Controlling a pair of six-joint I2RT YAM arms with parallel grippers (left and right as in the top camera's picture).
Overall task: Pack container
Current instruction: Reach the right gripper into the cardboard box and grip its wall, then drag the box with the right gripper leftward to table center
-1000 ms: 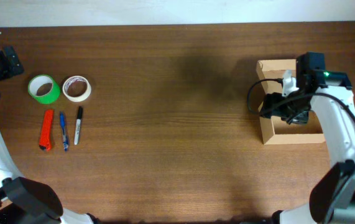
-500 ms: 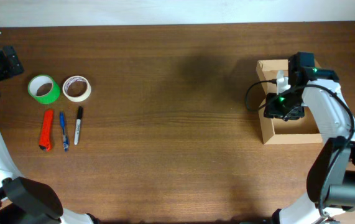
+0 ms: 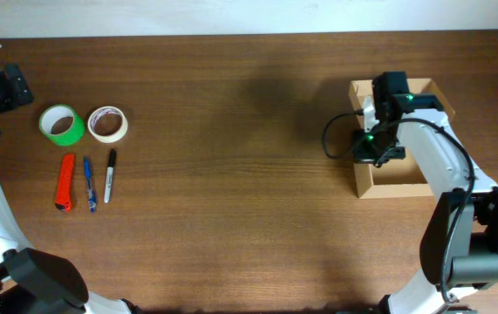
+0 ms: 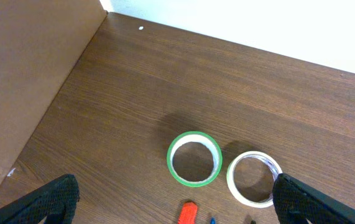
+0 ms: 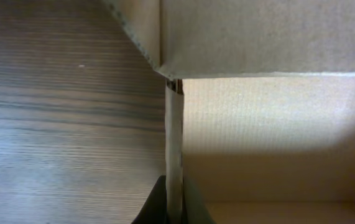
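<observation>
- Toward the far right corner of the worktop: the container (image 3: 399,193), open on top, nothing visible inside.
- Clamped on its left wall with the right gripper (image 3: 372,150), the cardboard edge pinched between the fingertips in the wrist view.
- Over the far left corner: the left gripper (image 4: 177,205), jaws wide apart, holding nothing.
- Near the left edge, well apart from the box: green tape roll (image 3: 62,125), pale tape roll (image 3: 107,124), orange cutter (image 3: 65,181), blue pen (image 3: 89,183), black marker (image 3: 110,176), all lying on the wood.
- Judged barely begun: no item packed, none picked up.
- Left to do, probably: carrying the five items across, dropping them in, closing the flap.
</observation>
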